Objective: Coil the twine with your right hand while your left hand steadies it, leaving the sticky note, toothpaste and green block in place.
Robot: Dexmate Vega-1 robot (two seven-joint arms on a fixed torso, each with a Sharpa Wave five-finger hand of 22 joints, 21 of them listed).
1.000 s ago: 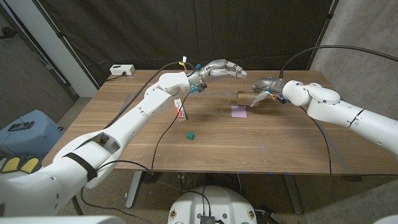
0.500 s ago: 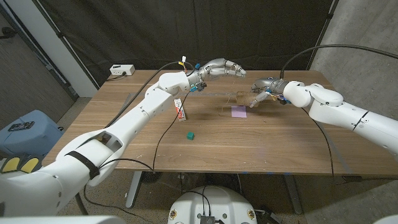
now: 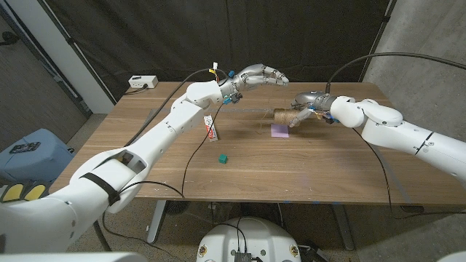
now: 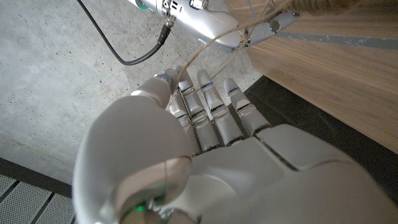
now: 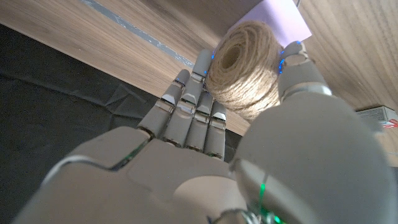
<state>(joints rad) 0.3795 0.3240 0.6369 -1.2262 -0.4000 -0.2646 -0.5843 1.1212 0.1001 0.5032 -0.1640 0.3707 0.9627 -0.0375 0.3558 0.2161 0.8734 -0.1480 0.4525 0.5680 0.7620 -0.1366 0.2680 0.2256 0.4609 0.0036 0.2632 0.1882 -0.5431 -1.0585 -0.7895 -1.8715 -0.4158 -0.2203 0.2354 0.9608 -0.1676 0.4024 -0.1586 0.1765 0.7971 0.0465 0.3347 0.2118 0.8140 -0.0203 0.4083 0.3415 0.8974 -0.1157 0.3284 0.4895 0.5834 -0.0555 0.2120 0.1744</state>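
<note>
My right hand grips a spool of brown twine just above the table at the far middle, beside the purple sticky note. In the right wrist view the spool sits between thumb and fingers, with the sticky note behind it. My left hand is raised to the spool's left. A loose strand runs from between that hand's thumb and fingers toward the spool. The toothpaste and the green block lie nearer, left of middle.
A white power box sits at the table's far left corner. Black cables trail from both arms across the tabletop. A dark curtain hangs behind the table.
My right hand has turned the spool, which shows again beside the sticky note. My left hand has risen slightly. Sticky note, toothpaste and block have not moved.
</note>
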